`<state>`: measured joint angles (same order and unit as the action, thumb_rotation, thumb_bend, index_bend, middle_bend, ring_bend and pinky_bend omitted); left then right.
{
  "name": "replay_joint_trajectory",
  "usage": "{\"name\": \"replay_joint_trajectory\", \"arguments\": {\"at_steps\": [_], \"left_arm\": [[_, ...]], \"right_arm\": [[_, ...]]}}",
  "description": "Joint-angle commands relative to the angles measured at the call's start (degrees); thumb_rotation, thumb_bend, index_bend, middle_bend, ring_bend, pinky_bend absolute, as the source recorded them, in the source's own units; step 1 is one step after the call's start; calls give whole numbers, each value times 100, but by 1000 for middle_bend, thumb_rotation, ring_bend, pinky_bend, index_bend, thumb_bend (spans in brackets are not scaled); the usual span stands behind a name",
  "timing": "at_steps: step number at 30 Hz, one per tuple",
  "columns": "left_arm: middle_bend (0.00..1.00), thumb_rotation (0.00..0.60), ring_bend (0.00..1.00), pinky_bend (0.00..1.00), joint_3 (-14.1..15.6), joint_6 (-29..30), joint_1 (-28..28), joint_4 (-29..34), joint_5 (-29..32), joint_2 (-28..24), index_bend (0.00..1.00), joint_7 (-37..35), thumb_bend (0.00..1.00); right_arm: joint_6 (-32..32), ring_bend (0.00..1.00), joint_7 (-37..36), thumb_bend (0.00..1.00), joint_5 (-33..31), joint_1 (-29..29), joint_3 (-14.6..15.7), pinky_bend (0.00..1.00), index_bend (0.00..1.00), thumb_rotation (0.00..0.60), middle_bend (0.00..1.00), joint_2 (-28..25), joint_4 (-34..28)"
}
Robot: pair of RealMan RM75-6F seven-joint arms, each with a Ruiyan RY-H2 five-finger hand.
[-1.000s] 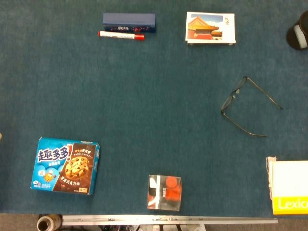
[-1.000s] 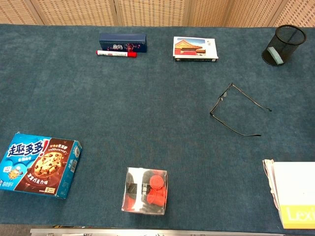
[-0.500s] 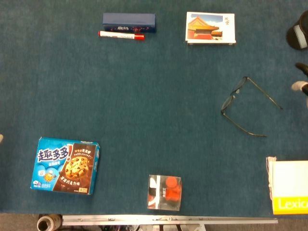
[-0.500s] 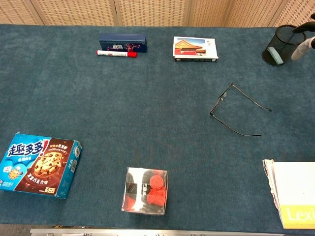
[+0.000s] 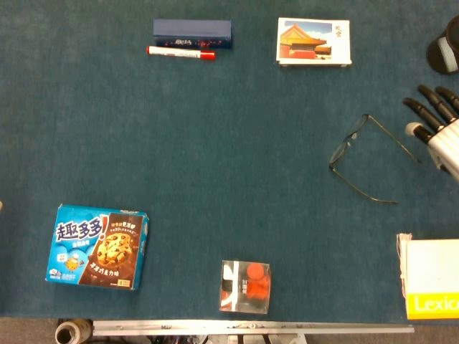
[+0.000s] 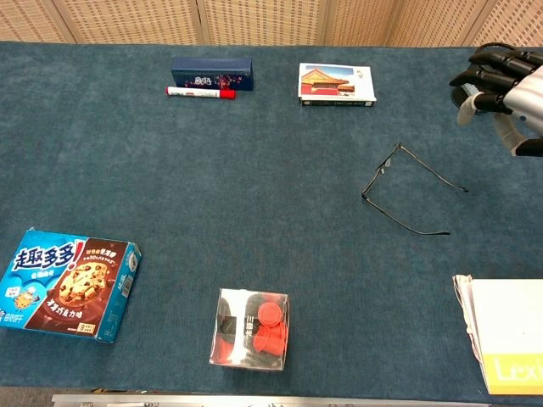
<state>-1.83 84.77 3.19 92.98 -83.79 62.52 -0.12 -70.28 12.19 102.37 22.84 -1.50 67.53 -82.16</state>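
Note:
My right hand [image 5: 434, 126] reaches in from the right edge, fingers spread and pointing up-left, holding nothing. In the chest view the same right hand [image 6: 502, 86] hovers above the table, just right of a pair of thin black glasses [image 6: 380, 172]. The glasses [image 5: 348, 142] lie unfolded on the blue cloth, a short way left of the fingertips [image 5: 412, 105]. A black mesh cup [image 5: 445, 47] stands beyond the hand at the far right; in the chest view the hand covers it. My left hand does not show in either view.
A postcard book [image 5: 314, 41], a dark blue box [image 5: 192, 32] and a red-capped marker [image 5: 181, 52] lie at the back. A cookie box [image 5: 99, 246] sits front left, a clear box of red pieces [image 5: 245, 287] front centre, a white-and-yellow book [image 5: 432, 278] front right.
My right hand has come into view from the right edge and moved left toward the glasses. Nothing on the table has moved.

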Motion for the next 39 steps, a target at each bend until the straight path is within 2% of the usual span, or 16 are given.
{"name": "replay_joint_trajectory", "arguments": {"at_steps": [1,8,13,39], "left_arm": [[466,600,342,491,0,-1,-2,1,3,-4,529,-9,49],[466,600,342,491,9,27,-20,17,-29,-28,529,-44,48],[466,600,342,491,11,41,-26,20,-45,-38,529,-60,48],[465,600,342,491,6,80,-49,17,-81,-71,529,-170,48]], "right_arm": [[262,12,-21,788,-58,159,72,156,397,600,181,79,26],[673,12,194,868,-206,335,154,155,397,600,173,255,28],[953,12,334,890,-298,490,175,155,398,600,169,354,14],[1554,12,639,895,-610,906,330,156,397,600,169,915,273]]}}
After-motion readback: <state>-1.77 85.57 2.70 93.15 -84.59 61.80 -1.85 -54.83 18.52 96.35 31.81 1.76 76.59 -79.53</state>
